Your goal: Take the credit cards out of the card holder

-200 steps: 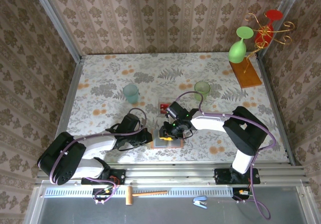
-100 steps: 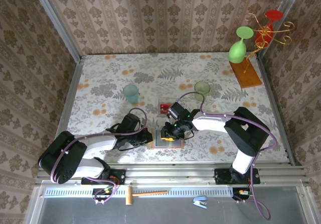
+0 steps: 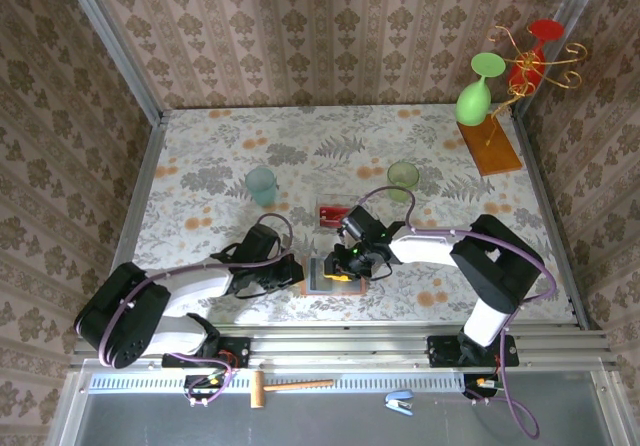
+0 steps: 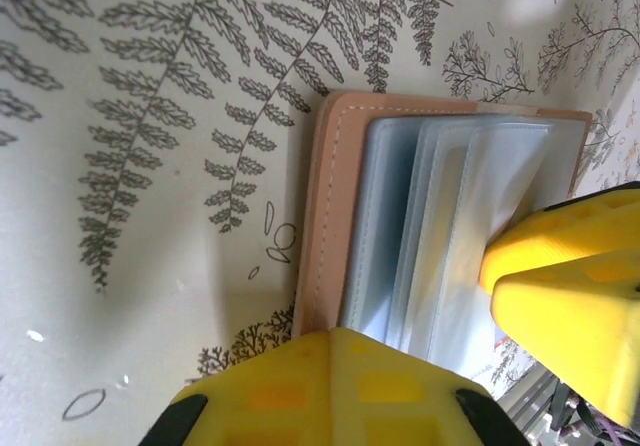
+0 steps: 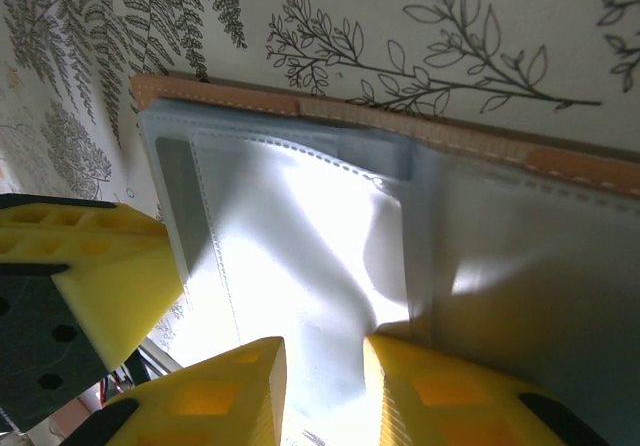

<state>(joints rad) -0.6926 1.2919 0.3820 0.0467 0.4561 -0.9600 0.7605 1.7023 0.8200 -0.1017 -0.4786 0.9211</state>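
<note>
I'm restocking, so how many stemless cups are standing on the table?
2. A pale teal cup stands left of centre on the table; a green cup stands right of centre. The arms could hide another.

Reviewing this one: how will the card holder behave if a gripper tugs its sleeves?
The sleeves look thin and buckled, so they are probably floppy. Their gloss suggests they're slippery. The card holder lies flat and looks light; it would likely slide unless pinned.

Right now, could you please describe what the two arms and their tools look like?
The left arm and right arm both have white links, bulky black joint housings and looping purple cables. The left tool and right tool have blocky yellow fingers with black parts at their bases.
</note>
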